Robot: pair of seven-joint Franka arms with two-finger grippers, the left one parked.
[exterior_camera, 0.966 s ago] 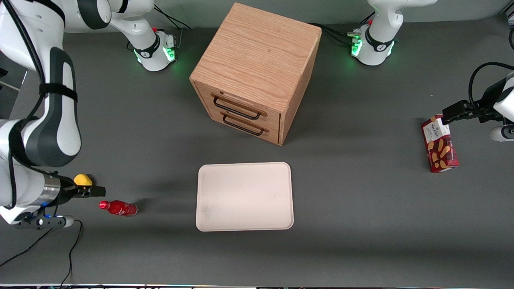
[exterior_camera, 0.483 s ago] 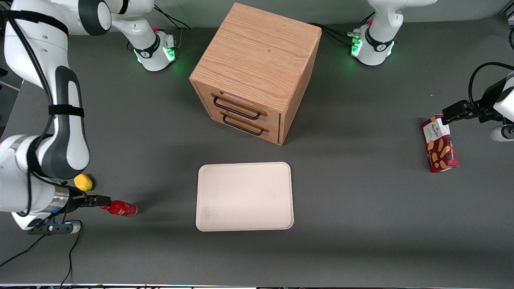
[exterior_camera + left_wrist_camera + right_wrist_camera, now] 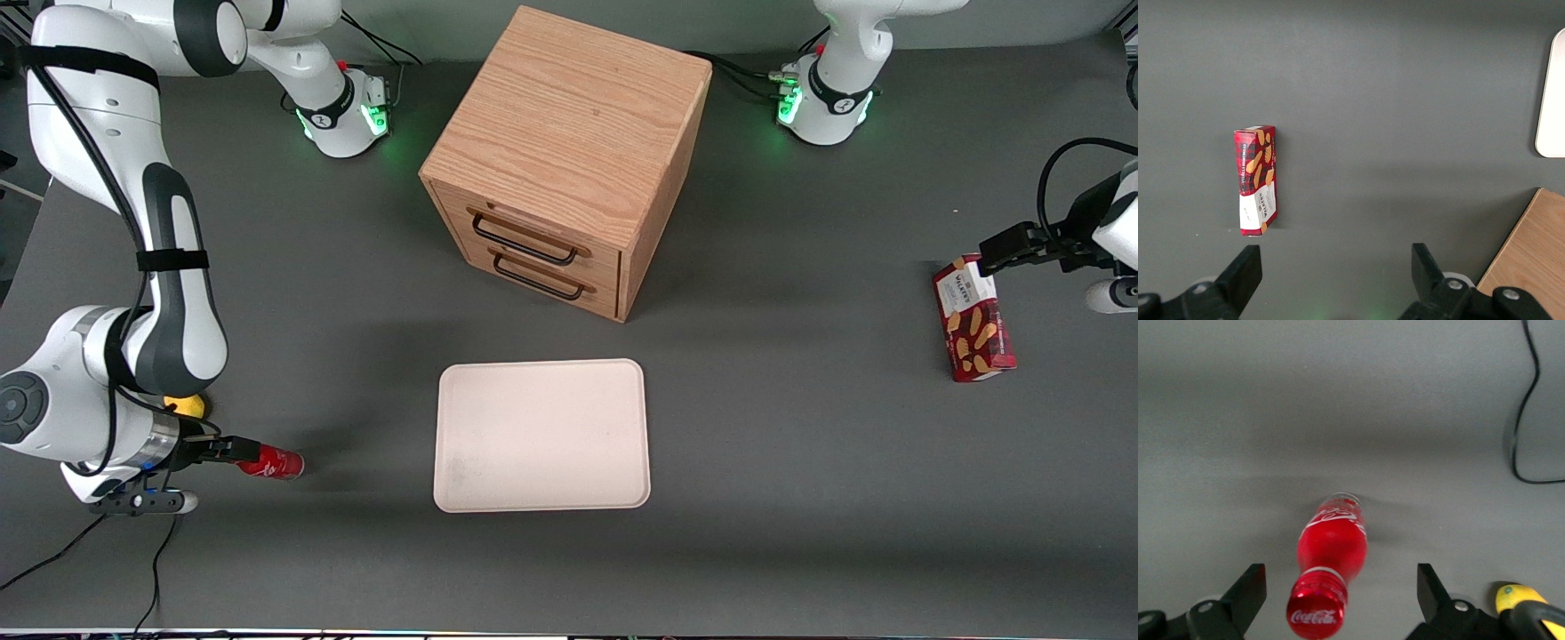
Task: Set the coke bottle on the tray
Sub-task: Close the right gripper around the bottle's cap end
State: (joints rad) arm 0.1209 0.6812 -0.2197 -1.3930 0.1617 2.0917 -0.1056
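Observation:
The coke bottle (image 3: 274, 463) is small, shiny and red, and stands upright on the grey table toward the working arm's end, level with the tray's near part. In the right wrist view the bottle (image 3: 1331, 550) points its red cap (image 3: 1316, 614) at the camera. My right gripper (image 3: 242, 450) is at the bottle's cap end. It is open (image 3: 1340, 592), with one finger on each side of the cap and clear gaps between. The cream-white tray (image 3: 540, 436) lies flat in the middle of the table with nothing on it.
A yellow lump (image 3: 188, 406) lies beside the gripper, partly hidden by the arm, and shows in the right wrist view (image 3: 1513, 596). A wooden drawer cabinet (image 3: 569, 151) stands farther from the camera than the tray. A red biscuit box (image 3: 973, 320) lies toward the parked arm's end. A black cable (image 3: 1521, 420) runs near the bottle.
My gripper has moved from beside the yellow lump down to the bottle's cap end and now has its fingers on either side of the cap. The bottle has not moved.

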